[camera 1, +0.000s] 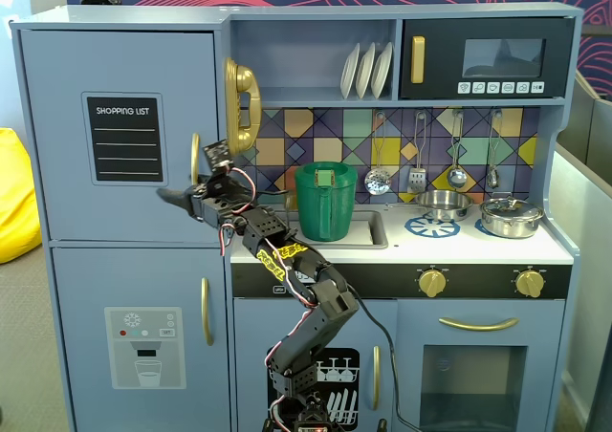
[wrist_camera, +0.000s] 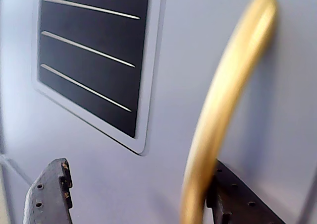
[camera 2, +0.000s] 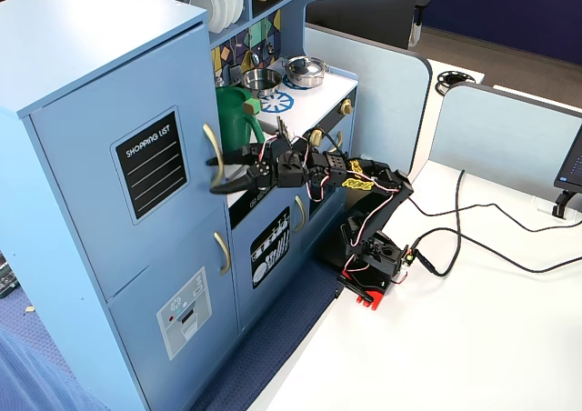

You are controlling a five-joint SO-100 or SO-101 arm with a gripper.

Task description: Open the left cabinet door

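Note:
The left cabinet door [camera 1: 124, 88] is pale blue-grey with a black "SHOPPING LIST" panel [camera 1: 124, 138] and sits flush with the cabinet. Its vertical gold bar handle [camera 1: 195, 158] is near its right edge. My gripper [camera 1: 194, 176] is open, with one finger on each side of the handle. In the wrist view the handle [wrist_camera: 223, 100] runs between the fingers [wrist_camera: 49, 194] and lies right against the right-hand one, with the door [wrist_camera: 173, 45] close behind. My gripper [wrist_camera: 138, 169] is not closed on the handle. In the other fixed view the gripper [camera 2: 221, 175] straddles the handle [camera 2: 214, 152].
Below is a blue door with an ice/water dispenser graphic [camera 1: 143, 346]. A gold toy phone [camera 1: 241, 107] hangs right of the handle and a green pitcher [camera 1: 325, 201] stands behind my arm. My base [camera 2: 368, 265] sits on a white table with cables [camera 2: 473, 238].

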